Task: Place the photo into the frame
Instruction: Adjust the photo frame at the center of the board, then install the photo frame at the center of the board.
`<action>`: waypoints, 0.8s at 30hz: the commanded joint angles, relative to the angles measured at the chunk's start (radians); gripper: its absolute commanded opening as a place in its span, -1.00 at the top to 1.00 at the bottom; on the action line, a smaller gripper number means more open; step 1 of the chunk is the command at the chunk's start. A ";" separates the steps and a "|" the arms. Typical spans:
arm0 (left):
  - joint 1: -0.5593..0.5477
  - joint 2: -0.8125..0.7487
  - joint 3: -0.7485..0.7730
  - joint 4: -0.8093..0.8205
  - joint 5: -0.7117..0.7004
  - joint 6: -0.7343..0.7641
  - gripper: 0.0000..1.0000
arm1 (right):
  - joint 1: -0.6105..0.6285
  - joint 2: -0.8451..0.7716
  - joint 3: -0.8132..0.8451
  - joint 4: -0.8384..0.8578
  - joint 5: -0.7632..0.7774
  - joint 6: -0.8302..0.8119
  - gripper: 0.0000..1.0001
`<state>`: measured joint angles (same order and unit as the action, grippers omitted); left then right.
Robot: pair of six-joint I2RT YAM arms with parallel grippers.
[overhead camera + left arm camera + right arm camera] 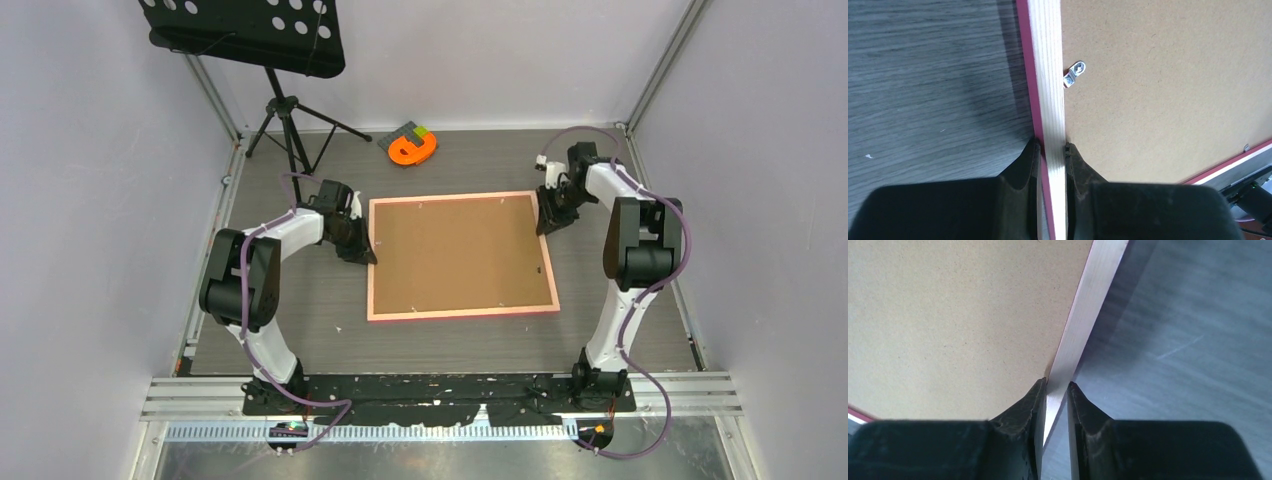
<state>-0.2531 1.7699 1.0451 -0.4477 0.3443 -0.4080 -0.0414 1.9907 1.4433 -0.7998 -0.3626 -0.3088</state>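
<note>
Frame [460, 313] lying flat, back side up, on the worktop [300, 310], gripped at its left side rail.

Left jaws are nearly closed and pinch the left rail. In the left wrist view the pale wooden rail [1048, 75] runs straight ahead from between the fingertips [1025, 165], one pad against its pink outer edge and the other against its inner edge.

On the inner side of these jaws a brown backing board [1173, 90] fills the frame. A small metal clip [1074, 74] sits on the board ahead of them, touching the rail. Grey wood-grain worktop lies on their outer side.

Right jaws are likewise set narrow and opening around the right rail near its far corner. In the right wrist view the rail [1093, 290] passes between the fingertips [1030, 400], with the board on the inner side and the worktop on the outer.

Left arm [290, 230] and right arm [630, 240] reach in from either side of the frame.

Beyond both pairs of jaws, well apart from the frame, lie an orange tape-like object [412, 150] and a black music stand [250, 35].
</note>
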 commanded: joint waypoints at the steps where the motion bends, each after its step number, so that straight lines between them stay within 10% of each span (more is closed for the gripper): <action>1: -0.018 0.023 -0.053 -0.100 0.019 0.035 1.00 | 0.035 -0.005 0.112 0.051 -0.058 0.002 0.47; 4: -0.018 0.019 -0.067 -0.082 0.021 0.026 1.00 | 0.035 -0.040 0.090 0.071 -0.021 -0.007 -0.17; 7: -0.018 0.017 -0.070 -0.073 0.026 0.012 1.00 | 0.030 -0.123 0.017 0.087 0.025 -0.023 -0.38; 24: -0.018 0.014 -0.077 -0.040 0.039 -0.005 1.00 | 0.026 -0.434 -0.437 0.099 0.047 -0.114 -0.51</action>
<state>-0.2531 1.7531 1.0164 -0.4225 0.3519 -0.4381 -0.0162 1.6012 1.0454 -0.7311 -0.3119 -0.3939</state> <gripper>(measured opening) 0.115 0.759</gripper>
